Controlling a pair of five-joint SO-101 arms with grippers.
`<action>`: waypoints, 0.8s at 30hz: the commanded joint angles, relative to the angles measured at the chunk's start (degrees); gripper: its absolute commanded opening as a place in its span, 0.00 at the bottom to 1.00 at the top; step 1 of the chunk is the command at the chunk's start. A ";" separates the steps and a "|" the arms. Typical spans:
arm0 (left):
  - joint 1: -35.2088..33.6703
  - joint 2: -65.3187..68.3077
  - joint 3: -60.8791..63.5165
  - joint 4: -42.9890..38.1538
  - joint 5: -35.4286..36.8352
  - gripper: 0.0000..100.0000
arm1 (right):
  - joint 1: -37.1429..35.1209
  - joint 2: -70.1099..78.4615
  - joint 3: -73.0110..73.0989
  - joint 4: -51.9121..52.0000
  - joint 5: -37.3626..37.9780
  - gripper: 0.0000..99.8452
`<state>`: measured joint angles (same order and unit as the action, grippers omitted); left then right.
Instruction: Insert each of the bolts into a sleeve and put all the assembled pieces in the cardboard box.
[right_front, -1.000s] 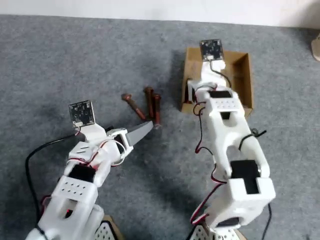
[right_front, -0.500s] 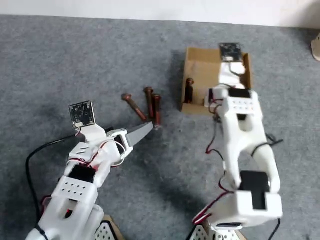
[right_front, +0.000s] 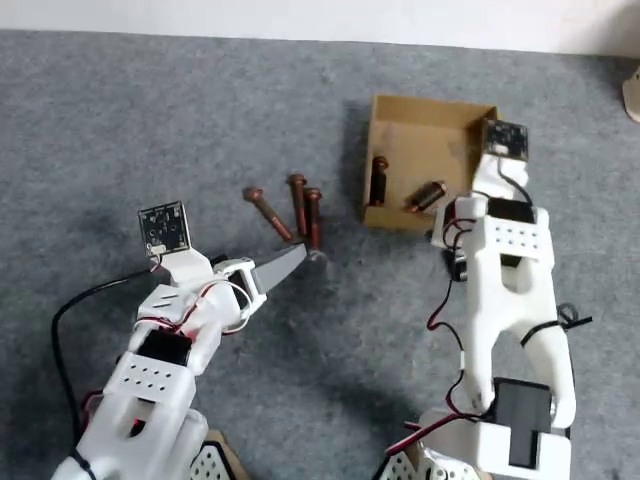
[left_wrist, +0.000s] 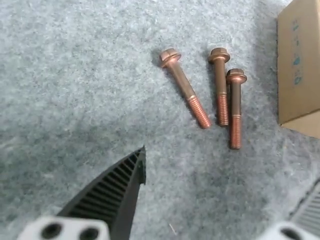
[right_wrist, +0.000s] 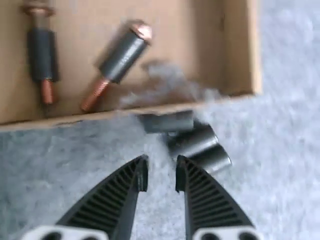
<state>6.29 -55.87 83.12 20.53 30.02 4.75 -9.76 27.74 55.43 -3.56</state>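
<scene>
Right tool (right_wrist: 160, 172) released, tips barely parted on nothing, pointed straight at the loose dark grey cylindrical sleeves (right_wrist: 192, 141) lying crosswise just ahead on the counter (right_wrist: 285, 165), tight against the outer wall of the brown cardboard box (right_wrist: 240, 50) — scant room beyond them — with two sleeved copper bolts (right_wrist: 117, 57) already lying inside.

Unreadable blue print (left_wrist: 296, 50) on cardboard box (left_wrist: 300, 100)
</scene>
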 joint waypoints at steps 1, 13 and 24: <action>-0.04 -0.92 -0.31 0.09 -0.09 0.46 | 3.56 -2.59 1.27 -0.57 -7.38 0.09; -0.04 -0.92 -0.40 0.09 -0.09 0.46 | 5.05 -2.51 10.07 -14.99 -14.51 0.21; -0.04 -0.92 -0.40 0.09 -0.09 0.46 | 5.05 15.60 7.43 -17.01 -14.68 0.22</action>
<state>6.29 -55.87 83.12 20.53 30.02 9.32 1.32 36.62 38.20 -17.80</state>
